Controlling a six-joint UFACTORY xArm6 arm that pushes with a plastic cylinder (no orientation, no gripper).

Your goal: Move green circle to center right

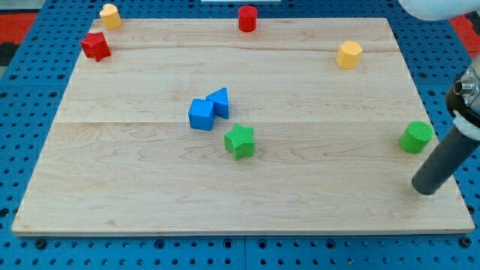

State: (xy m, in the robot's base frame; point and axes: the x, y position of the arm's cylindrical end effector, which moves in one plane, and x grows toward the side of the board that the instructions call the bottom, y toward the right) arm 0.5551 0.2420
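The green circle (pixel 415 137), a short green cylinder, stands on the wooden board (pixel 135 172) near its right edge, about mid-height. My tip (pixel 424 188) is the lower end of the dark rod that comes in from the view's right. It rests on the board just below the green circle, slightly to its right, with a small gap between them.
A green star (pixel 240 141) sits near the board's middle, with a blue cube (pixel 201 115) and a blue triangle (pixel 220 102) touching just above-left of it. A yellow hexagon (pixel 349 55) is upper right, a red cylinder (pixel 247 18) top middle, a yellow block (pixel 110 16) and a red star (pixel 95 46) top left.
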